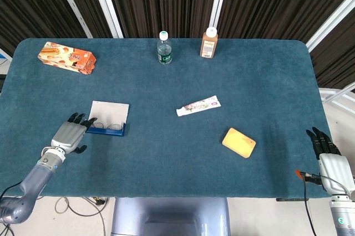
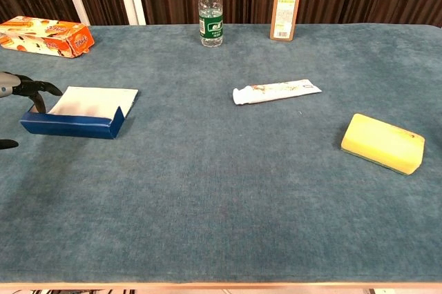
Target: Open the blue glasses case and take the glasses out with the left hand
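On the left part of the desk [image 1: 166, 153], seen from the head view, the blue glasses case [image 1: 108, 129] lies open, its pale lid [image 1: 110, 111] folded flat away from the robot and the glasses [image 1: 112, 127] resting inside the blue tray. The left hand [image 1: 70, 135] sits just beside the case's left end, fingers spread and pointing toward it, holding nothing; whether a fingertip touches the case I cannot tell. The right hand [image 1: 331, 162] hangs off the desk's right edge, fingers apart and empty. Elsewhere on the desk are a snack box [image 1: 67, 58], a water bottle [image 1: 164, 48], a brown bottle [image 1: 209, 42], a toothpaste tube [image 1: 198, 105] and a yellow sponge [image 1: 238, 142].

In the chest view, the case [image 2: 72, 123] shows its blue front wall with the lid [image 2: 93, 99] lying open behind, and the wall hides the glasses. Only dark fingertips [image 2: 38, 87] of the left hand enter at the frame's left edge, close to the case's left corner.

The opening step looks done; taking the glasses out remains. The next move calls for the left hand to reach over the low wall into the tray and pinch the thin frame, likely near the bridge or a lens rim, then lift straight up without dragging the light case along.
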Controlling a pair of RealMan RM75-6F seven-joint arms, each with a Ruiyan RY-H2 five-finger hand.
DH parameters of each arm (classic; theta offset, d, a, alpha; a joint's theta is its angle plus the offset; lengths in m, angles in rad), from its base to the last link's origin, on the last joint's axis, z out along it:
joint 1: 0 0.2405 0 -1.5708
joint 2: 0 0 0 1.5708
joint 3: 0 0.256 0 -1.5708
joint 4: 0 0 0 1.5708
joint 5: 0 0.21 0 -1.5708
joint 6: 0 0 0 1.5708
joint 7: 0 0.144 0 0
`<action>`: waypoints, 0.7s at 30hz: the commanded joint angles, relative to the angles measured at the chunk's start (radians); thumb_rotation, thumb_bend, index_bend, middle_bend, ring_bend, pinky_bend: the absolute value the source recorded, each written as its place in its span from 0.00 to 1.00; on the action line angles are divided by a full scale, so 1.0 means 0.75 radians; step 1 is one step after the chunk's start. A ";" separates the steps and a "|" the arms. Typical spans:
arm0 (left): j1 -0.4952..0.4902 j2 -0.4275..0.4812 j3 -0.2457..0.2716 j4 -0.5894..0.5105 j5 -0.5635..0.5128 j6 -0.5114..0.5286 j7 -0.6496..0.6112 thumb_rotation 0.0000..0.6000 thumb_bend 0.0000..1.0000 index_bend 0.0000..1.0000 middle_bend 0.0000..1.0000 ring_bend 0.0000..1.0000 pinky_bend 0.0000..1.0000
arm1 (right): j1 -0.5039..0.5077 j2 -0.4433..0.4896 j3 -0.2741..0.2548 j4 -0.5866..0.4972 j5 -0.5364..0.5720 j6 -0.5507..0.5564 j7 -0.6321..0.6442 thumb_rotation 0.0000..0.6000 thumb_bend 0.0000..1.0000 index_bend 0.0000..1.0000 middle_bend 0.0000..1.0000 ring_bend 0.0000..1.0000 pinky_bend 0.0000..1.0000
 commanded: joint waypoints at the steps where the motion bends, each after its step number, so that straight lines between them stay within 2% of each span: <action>1: 0.002 0.004 0.005 -0.004 -0.003 -0.003 0.001 1.00 0.27 0.07 0.26 0.00 0.04 | 0.000 0.000 0.000 0.000 0.000 0.000 0.000 1.00 0.20 0.00 0.00 0.00 0.19; 21: 0.014 0.067 0.080 -0.196 0.152 -0.011 0.008 1.00 0.27 0.06 0.30 0.00 0.04 | -0.001 0.001 0.001 -0.001 -0.002 0.002 0.002 1.00 0.20 0.00 0.00 0.00 0.19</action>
